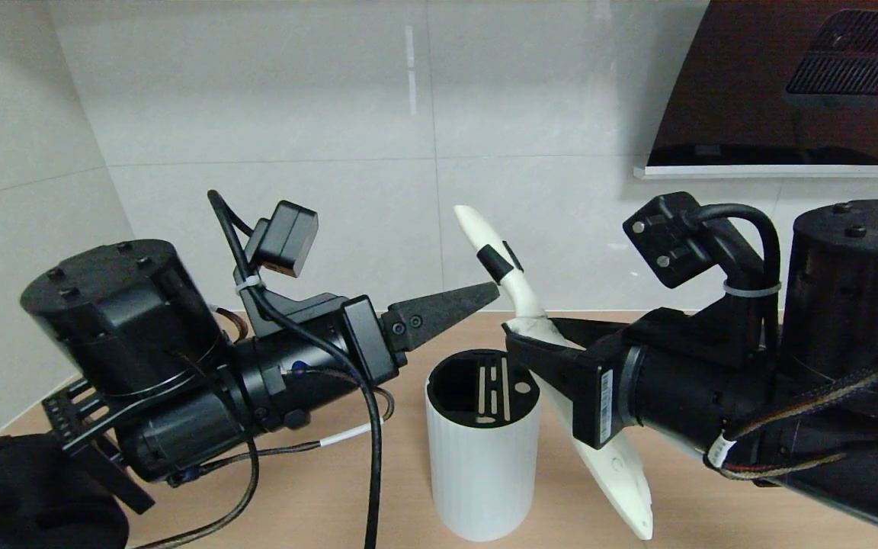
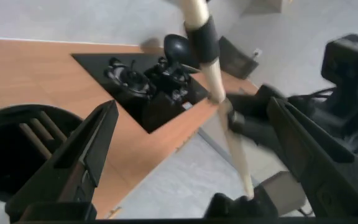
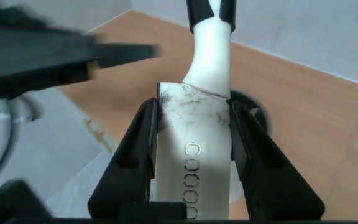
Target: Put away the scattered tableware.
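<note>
My right gripper is shut on a white knife in a cover, gripping the blade near its neck. The handle, with a black band, points up and back, and the blade tip hangs low beside a white cylindrical utensil holder. The holder stands on the wooden counter with several slots in its black top. My left gripper is open above the holder. Its fingers stand wide apart on either side of the knife handle without touching it.
A black gas hob is set into the counter beyond the holder. A dark range hood hangs at the upper right against the tiled wall. A black slotted bracket on my left arm sits at the left edge.
</note>
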`<state>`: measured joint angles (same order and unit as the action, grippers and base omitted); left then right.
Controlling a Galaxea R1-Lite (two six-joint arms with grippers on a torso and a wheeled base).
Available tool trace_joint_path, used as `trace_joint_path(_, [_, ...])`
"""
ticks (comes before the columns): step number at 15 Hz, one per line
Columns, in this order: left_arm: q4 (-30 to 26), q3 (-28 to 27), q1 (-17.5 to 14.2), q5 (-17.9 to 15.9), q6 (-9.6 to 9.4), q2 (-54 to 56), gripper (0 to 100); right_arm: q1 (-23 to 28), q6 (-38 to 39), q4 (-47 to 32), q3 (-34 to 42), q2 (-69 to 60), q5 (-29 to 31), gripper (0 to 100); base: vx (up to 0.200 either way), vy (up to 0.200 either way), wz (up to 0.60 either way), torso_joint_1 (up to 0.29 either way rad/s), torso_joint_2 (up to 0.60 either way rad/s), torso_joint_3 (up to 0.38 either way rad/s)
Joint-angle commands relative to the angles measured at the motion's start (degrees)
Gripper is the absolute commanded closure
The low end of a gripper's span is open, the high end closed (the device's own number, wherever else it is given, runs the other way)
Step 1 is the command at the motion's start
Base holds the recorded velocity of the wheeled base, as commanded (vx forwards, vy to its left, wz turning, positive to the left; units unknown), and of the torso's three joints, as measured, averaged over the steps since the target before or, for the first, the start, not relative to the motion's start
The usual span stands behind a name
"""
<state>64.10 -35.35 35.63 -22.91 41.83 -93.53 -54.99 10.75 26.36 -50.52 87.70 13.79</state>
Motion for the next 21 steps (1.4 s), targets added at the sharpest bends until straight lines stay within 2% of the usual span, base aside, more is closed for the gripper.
trace_joint_path(1, [2.5, -0.3, 0.3, 0.7, 0.1, -1.7, 0, -1.8, 0.1, 0.2, -0.1, 1.7, 0.0, 100, 0.0, 0.0, 0.0, 0.0, 0.0, 0.0])
trace_joint_path(4, [5.7, -0.3, 1.3, 2.0, 0.1, -2.9, 0, -3.4, 0.2, 0.3, 0.1, 1.9, 0.0, 100, 0.0, 0.0, 0.0, 0.0, 0.0, 0.0])
trace_joint_path(8, [5.9, -0.3, 2.3, 2.0, 0.1, -3.2, 0, -4.0, 0.6, 0.5, 0.2, 1.9, 0.4, 100, 0.0, 0.0, 0.0, 0.0, 0.0, 0.0])
trace_joint_path(16, [6.0, -0.4, 2.3, 3.4, -0.25, -4.0, 0, -4.3, 0.6, 0.5, 0.4, 2.0, 0.5, 100, 0.0, 0.0, 0.0, 0.0, 0.0, 0.0])
trace_joint_path(17, [6.0, -0.5, 2.3, 3.4, -0.25, -4.4, 100, -4.3, 0.6, 0.5, 0.4, 2.0, 0.5, 100, 0.0, 0.0, 0.0, 0.0, 0.0, 0.0])
trace_joint_path(21, [6.7, -0.5, 2.2, 3.3, -0.08, -4.9, 100, -4.3, 0.6, 0.5, 0.6, 2.0, 0.5, 100, 0.0, 0.0, 0.0, 0.0, 0.0, 0.0])
